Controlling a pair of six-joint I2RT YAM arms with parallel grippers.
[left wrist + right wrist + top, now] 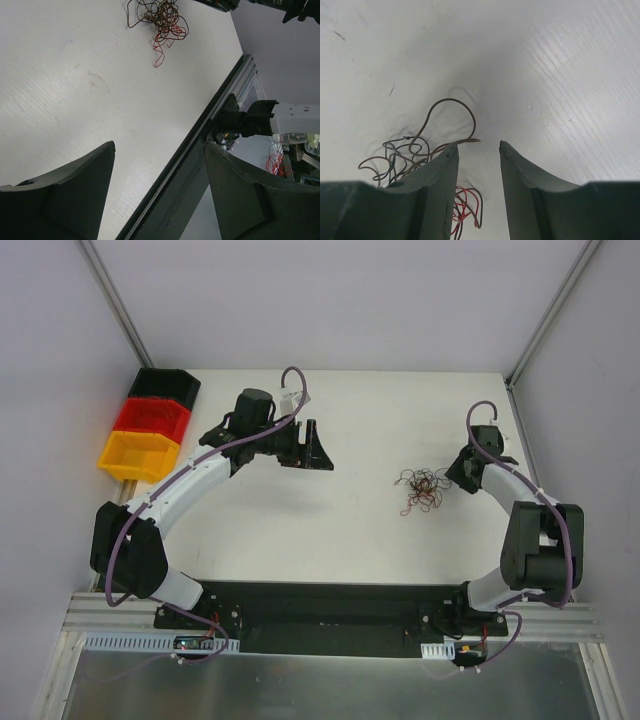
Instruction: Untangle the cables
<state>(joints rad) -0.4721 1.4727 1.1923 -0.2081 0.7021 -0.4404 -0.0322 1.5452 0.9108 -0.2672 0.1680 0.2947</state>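
a lab test cell: white table (350,530), aluminium frame (108,290), stacked plastic bins (150,420).

Three bins (150,418), two arms (190,485), one tangle of cables (422,490).

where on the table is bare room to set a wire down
Bare: the stretch between the left gripper and the tangle of thin red, brown and black wires, and the near middle of the white table. Crowded: at the tangle, beside the right gripper.

left gripper (160,145) jaws spread wide | right gripper (478,144) jaws narrowly parted
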